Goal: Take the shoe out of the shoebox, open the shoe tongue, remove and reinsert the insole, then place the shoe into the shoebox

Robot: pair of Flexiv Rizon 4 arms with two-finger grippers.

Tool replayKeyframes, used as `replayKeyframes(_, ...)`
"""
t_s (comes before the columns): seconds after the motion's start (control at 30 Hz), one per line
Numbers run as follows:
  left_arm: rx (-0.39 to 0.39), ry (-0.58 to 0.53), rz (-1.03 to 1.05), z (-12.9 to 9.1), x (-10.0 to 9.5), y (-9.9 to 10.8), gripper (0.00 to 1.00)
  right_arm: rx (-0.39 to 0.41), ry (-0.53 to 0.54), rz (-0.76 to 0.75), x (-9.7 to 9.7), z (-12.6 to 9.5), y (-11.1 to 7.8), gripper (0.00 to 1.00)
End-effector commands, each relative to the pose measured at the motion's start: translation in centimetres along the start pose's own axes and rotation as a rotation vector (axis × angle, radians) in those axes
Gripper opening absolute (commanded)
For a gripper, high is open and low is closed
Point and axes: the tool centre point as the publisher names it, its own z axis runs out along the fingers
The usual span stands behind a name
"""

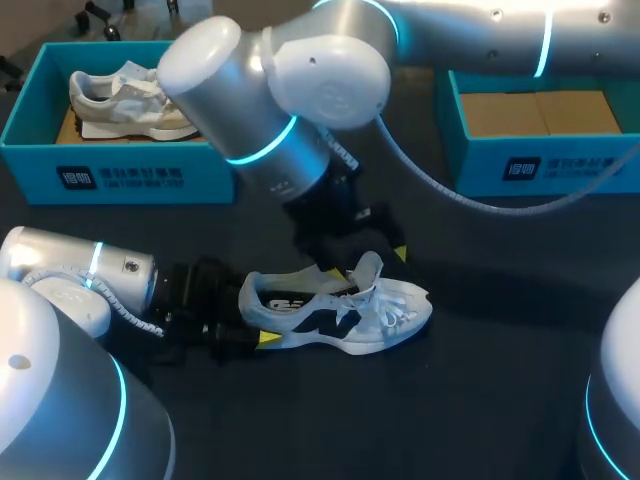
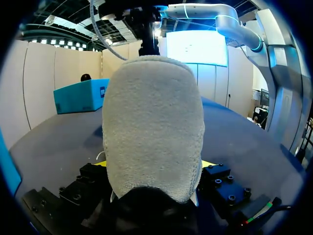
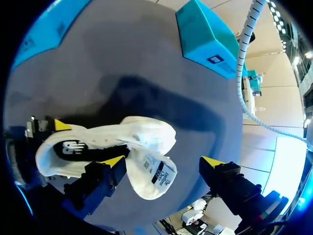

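Note:
A white shoe (image 1: 340,312) with a dark side logo lies on its sole in the middle of the black table, toe to the right. My left gripper (image 1: 258,330) comes in low from the left, its fingers on both sides of the heel (image 2: 152,127), which fills the left wrist view. My right gripper (image 3: 164,161) hangs over the shoe's opening (image 1: 372,262), fingers wide open. The raised tongue (image 3: 157,172), label showing, stands between them, close to one fingertip (image 3: 115,161). The insole is visible.
A blue shoebox (image 1: 120,175) at the back left holds a second pale shoe (image 1: 125,100). Another blue box (image 1: 540,165) at the back right shows only its brown cardboard floor. My right arm's big elbow spans the middle of the table, above the shoe.

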Motion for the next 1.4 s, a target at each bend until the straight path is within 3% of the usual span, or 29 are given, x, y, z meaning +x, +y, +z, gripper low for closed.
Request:
replayKeyframes(0.03,-0.005,0.003,-0.001,0.1,0.0,0.3,0.0,-0.038,0.019,0.477,-0.4,-1.4,-0.4,1.0)
replayKeyframes(0.47,-0.005,0.003,-0.001,0.1,0.0,0.3,0.0,-0.222,0.175,0.081,3.2,-5.3,0.9,1.0)
replayKeyframes(0.6,-0.005,0.003,-0.001,0.1,0.0,0.3,0.0,-0.324,0.284,-0.114,4.3,-5.9,1.2,1.0)
replayKeyframes(0.97,-0.005,0.003,-0.001,0.1,0.0,0.3,0.0,-0.423,0.43,-0.612,6.4,-7.6,1.1,1.0)
replayKeyframes(1.07,-0.005,0.003,-0.001,0.1,0.0,0.3,0.0,-0.458,0.471,-0.733,6.6,-8.0,0.9,0.52)
replayKeyframes(1.1,-0.005,0.003,-0.001,0.1,0.0,0.3,0.0,-0.461,0.488,-0.778,6.6,-8.2,0.8,0.4)
replayKeyframes(1.23,-0.005,0.003,-0.001,0.1,0.0,0.3,0.0,-0.469,0.529,-0.935,6.9,-8.5,0.6,0.2)
replayKeyframes(1.27,-0.005,0.003,-0.001,0.1,0.0,0.3,0.0,-0.467,0.536,-0.963,7.0,-8.5,0.6,0.03)
replayKeyframes(1.4,-0.005,0.003,-0.001,0.1,0.0,0.3,0.0,-0.47,0.542,-1.062,7.5,-8.2,0.2,0.0)
